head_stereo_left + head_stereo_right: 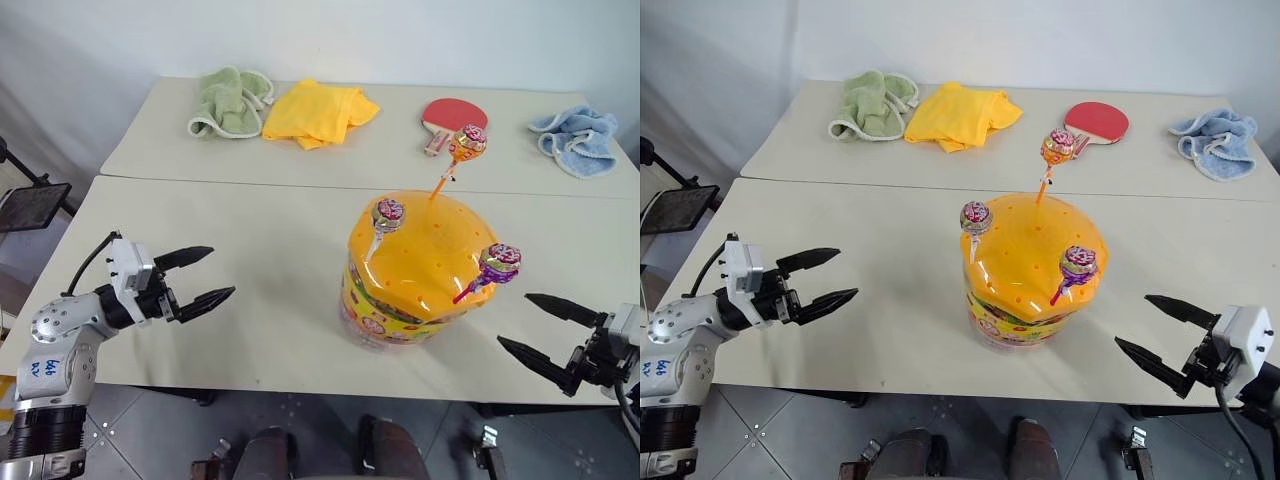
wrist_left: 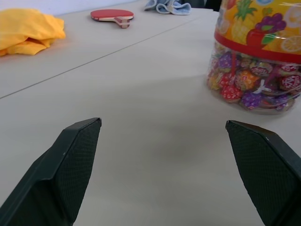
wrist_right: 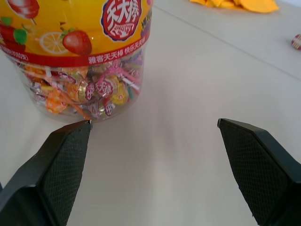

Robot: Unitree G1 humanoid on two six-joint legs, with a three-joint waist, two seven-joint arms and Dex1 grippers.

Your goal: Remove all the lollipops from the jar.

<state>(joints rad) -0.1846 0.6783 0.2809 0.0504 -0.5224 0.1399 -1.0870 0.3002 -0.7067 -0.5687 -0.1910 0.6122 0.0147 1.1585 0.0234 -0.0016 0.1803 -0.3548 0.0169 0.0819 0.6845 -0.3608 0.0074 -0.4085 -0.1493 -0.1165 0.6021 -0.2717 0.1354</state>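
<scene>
My left hand (image 1: 203, 274) hangs low over the near worktop (image 1: 270, 260), well to the left of the jar (image 1: 420, 270), with its two black fingers spread wide and holding nothing; they point level across the worktop toward the jar. My right hand (image 1: 545, 328) hangs low over the near worktop, to the right of the jar, also released and empty, its fingers splayed and aimed back toward the jar from the other side. Neither hand touches anything. The jar stands upright on the near worktop between my two hands, nearer the right one, its domed orange lid still on and its clear lower wall showing a heap of wrapped candies inside. Three lollipops stand stuck in the lid: one (image 1: 387, 214) with a pink-purple wrapper at the lid's left side, one (image 1: 467, 143) with an orange-yellow wrapper on an orange stick rising tall and tilted from the far side, and one (image 1: 498, 262) with a purple wrapper leaning out from the right side. On the far worktop lie a green towel (image 1: 231, 102), a yellow cloth (image 1: 318, 113), a red paddle (image 1: 455, 118) and a blue towel (image 1: 579, 138).
</scene>
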